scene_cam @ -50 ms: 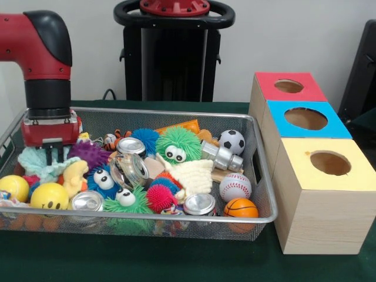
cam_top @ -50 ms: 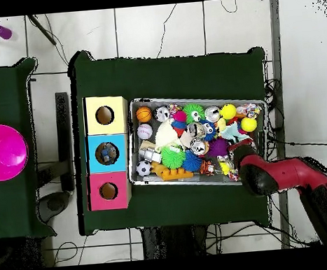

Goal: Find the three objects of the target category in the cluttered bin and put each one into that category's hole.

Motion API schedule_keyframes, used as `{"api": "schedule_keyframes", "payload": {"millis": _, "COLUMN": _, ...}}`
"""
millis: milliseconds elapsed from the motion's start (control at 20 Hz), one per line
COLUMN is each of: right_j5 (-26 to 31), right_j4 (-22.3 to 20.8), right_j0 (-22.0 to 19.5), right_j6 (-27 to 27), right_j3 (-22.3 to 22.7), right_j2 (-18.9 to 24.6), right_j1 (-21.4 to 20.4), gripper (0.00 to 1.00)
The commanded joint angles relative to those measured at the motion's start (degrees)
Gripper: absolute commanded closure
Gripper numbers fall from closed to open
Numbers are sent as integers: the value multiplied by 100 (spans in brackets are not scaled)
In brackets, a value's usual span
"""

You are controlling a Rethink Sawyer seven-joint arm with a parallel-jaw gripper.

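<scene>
Silver metal cans (scene_cam @ -50 ms: 130, 147) lie mid-bin among fuzzy toys, well off to one side of red-black gripper (scene_cam @ -50 ms: 54, 154). Gripper low at the end of wire mesh bin (scene_cam @ -50 ms: 258, 155), over pale teal soft toy (scene_cam @ -50 ms: 36, 161); fingers partly open, grip can't tell. Three wooden boxes w/ holes (scene_cam @ -50 ms: 329, 163) beyond bin's opposite end.

Red arm (scene_cam @ -50 ms: 26, 38) with glossy rounded shell, black cap on the elbow bend, black cylindrical wrist section below it. Gripper (scene_cam @ -50 ms: 54, 154) has a red boxy body with a silver-grey band on top and short dark fingers (scene_cam @ -50 ms: 49, 153) underneath. From overhead the arm (cam_top @ -50 ms: 285, 175) is red with black segments and a white panel near the base.
</scene>
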Motion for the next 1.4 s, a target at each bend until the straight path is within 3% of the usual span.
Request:
{"api": "schedule_keyframes", "payload": {"millis": 50, "right_j5": 25, "right_j4": -230, "right_j0": 182, "right_j6": 12, "right_j3": -250, "right_j2": -370, "right_j1": 459, "gripper": 100}}
{"api": "schedule_keyframes", "payload": {"millis": 450, "right_j5": -17, "right_j4": -251, "right_j0": 602, "right_j6": 190, "right_j3": -258, "right_j2": -674, "right_j1": 274, "gripper": 100}}
{"api": "schedule_keyframes", "payload": {"millis": 600, "right_j5": 172, "right_j4": -22, "right_j0": 746, "right_j6": 191, "right_j3": -186, "right_j2": -623, "right_j1": 81, "gripper": 100}}
{"api": "schedule_keyframes", "payload": {"millis": 850, "right_j5": 2108, "right_j4": 1396, "right_j0": 1320, "right_j6": -267, "right_j3": -330, "right_j2": -335, "right_j1": -570, "gripper": 100}}
{"api": "schedule_keyframes", "payload": {"millis": 950, "right_j5": 2616, "right_j4": 1637, "right_j0": 1585, "right_j6": -408, "right_j3": -505, "right_j2": -392, "right_j1": -688, "gripper": 100}}
{"api": "schedule_keyframes", "payload": {"millis": 1250, "right_j5": 3348, "right_j4": 1995, "right_j0": 1981, "right_j6": -304, "right_j3": -894, "right_j2": -500, "right_j1": -687, "gripper": 100}}
{"api": "schedule_keyframes", "payload": {"millis": 1400, "right_j5": 3435, "right_j4": 2066, "right_j0": 2026, "right_j6": -251, "right_j3": -940, "right_j2": -499, "right_j1": -683, "gripper": 100}}
